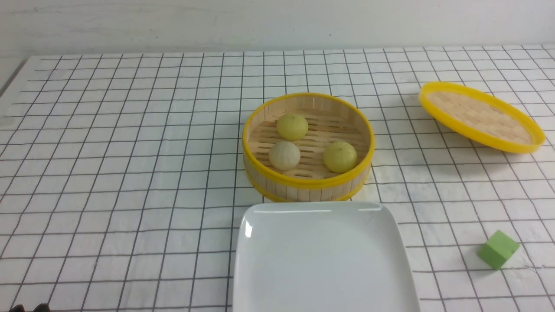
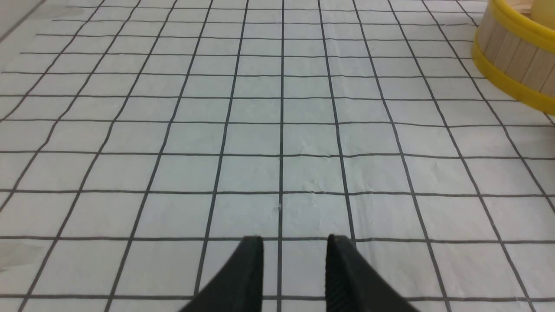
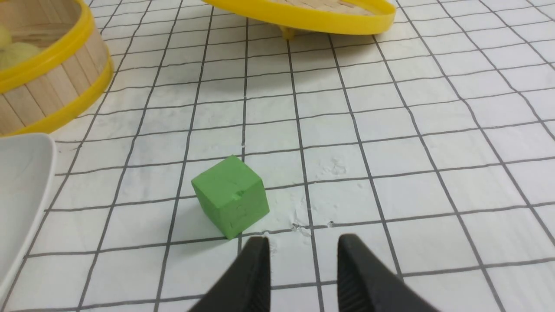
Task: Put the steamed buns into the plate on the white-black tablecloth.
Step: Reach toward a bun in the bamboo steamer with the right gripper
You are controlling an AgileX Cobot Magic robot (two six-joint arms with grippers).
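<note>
Three steamed buns sit inside the round bamboo steamer basket [image 1: 269, 182]: a yellow-green one [image 1: 292, 126] at the back, an off-white one [image 1: 284, 155] at the front left, and another yellow-green one [image 1: 340, 157] at the front right. The white plate [image 1: 323, 260] lies bare on the white-black tablecloth [image 1: 121, 173], just in front of the basket. My left gripper [image 2: 295, 242] is open over bare cloth, the basket wall [image 2: 511, 60] far off to one side. Near the green cube [image 3: 230, 196] my right gripper [image 3: 303, 242] hovers open with nothing between its fingers.
The yellow-rimmed woven lid [image 1: 480, 116] rests tilted at the back right. The green cube [image 1: 498, 249] lies at the front right, to the right of the plate. In the right wrist view the plate's rim [image 3: 21, 190] and the basket [image 3: 47, 91] show at one side.
</note>
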